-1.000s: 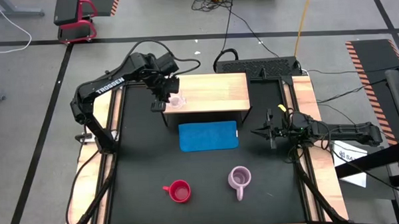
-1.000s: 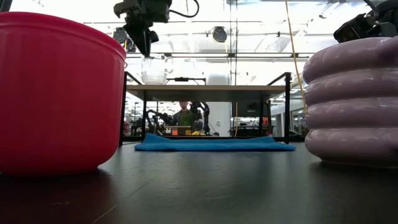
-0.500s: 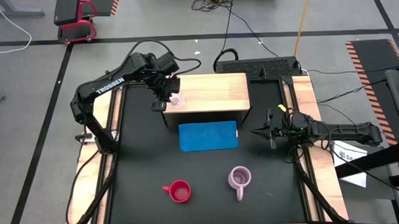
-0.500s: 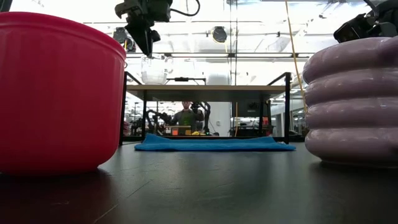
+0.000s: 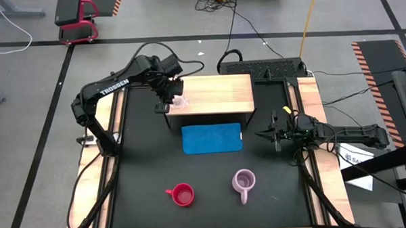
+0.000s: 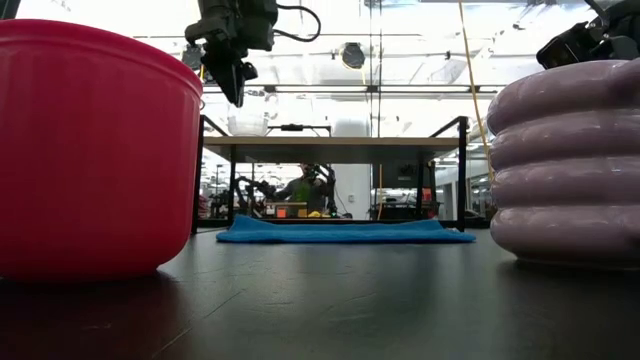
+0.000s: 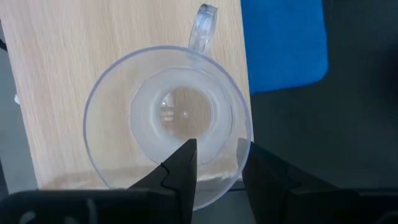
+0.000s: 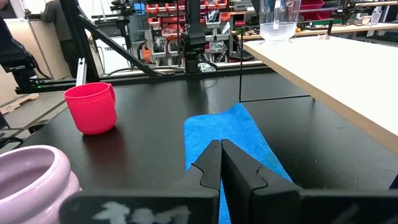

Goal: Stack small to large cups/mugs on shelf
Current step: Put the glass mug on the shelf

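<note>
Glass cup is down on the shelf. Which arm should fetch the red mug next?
Probably left. The red mug stands on the left half of the table, while the lilac mug sits between it and the right gripper. The left gripper hovers over the glass cup, apparently holding nothing.

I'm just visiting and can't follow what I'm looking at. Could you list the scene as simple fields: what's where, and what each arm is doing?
Glass cup: upright near the shelf's left end, empty
Shelf: wooden top, at the far side of the table
Left gripper: above the glass cup, fingers open, holding nothing
Right gripper: at the table's right edge, shut, empty, waiting
Red mug: on the black table, near side
Lilac mug: on the table, right of the red mug
Blue mat: flat before the shelf
Stacking: not yet started
</note>
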You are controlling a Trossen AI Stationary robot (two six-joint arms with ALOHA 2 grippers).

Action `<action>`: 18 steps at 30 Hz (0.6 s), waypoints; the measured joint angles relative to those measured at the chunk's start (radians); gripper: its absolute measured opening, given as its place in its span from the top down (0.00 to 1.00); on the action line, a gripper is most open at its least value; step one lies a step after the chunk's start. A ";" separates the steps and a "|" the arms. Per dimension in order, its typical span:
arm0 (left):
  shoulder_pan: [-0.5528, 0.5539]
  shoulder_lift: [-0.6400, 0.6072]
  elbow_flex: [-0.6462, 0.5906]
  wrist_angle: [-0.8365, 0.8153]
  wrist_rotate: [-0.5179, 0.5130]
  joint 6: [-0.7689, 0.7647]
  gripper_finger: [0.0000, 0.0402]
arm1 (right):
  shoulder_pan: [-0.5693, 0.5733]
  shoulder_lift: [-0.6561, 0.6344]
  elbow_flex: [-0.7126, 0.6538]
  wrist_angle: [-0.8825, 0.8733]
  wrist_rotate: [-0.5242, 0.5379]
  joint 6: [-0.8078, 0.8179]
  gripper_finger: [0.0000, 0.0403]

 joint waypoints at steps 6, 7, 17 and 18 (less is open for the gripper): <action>-0.002 0.000 0.000 0.018 0.007 0.014 0.70 | 0.000 0.000 0.000 0.000 0.000 -0.002 1.00; -0.002 0.000 0.000 0.023 0.011 0.015 0.70 | 0.000 0.000 0.000 0.000 0.000 -0.002 1.00; -0.002 0.000 0.000 0.020 0.011 0.012 0.70 | 0.000 0.000 0.000 0.000 0.000 -0.003 1.00; -0.002 0.000 0.001 0.019 0.011 0.011 0.70 | 0.000 0.000 0.000 0.000 0.000 -0.003 1.00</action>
